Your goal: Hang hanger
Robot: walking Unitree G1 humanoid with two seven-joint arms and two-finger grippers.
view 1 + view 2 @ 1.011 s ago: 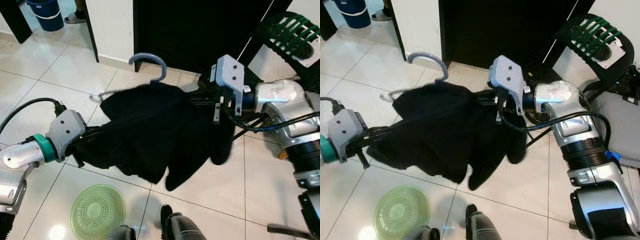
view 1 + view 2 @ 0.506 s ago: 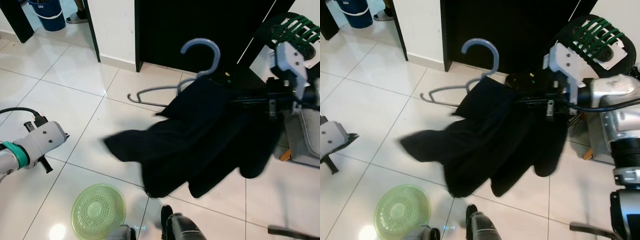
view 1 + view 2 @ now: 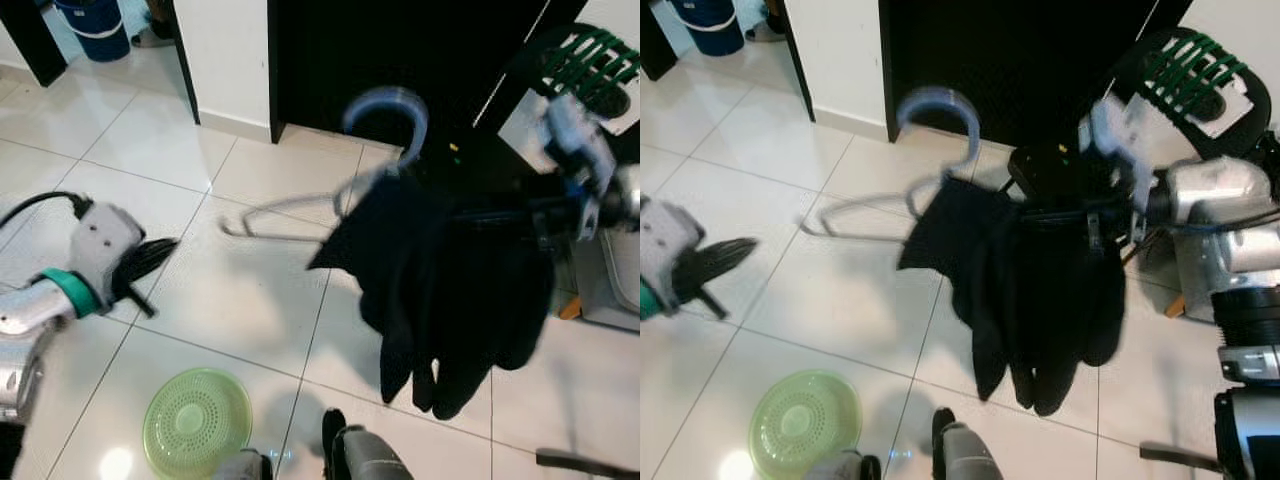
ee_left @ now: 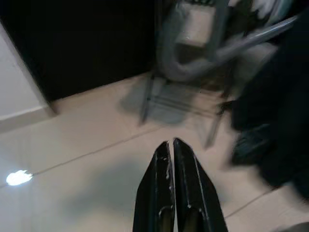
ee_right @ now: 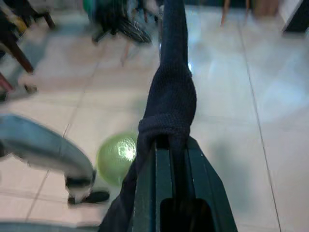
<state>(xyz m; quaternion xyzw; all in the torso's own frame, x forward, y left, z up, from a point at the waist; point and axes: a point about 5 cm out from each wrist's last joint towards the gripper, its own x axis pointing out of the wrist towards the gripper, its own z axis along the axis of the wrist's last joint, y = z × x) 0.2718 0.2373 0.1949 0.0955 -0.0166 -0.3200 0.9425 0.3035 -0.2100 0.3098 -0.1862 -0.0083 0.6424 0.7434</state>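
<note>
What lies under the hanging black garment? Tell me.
Under the black garment there is white tiled floor, with a green strainer off to the robot's left. The hanger shows its hook and one arm; the other arm is covered by cloth.

Grey hanger (image 3: 372, 150) airborne (blurred), black garment (image 3: 445, 285) draped.

hanger (image 3: 330, 180) – motion-blurred | right pincer (image 3: 1095, 215) – blurred, tips hidden by garment (image 3: 1035, 290)

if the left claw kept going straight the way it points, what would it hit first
Probably the grey hanger with the black garment, though depth is unclear; the left claw, fingers shut, points across bare floor toward it.
</note>
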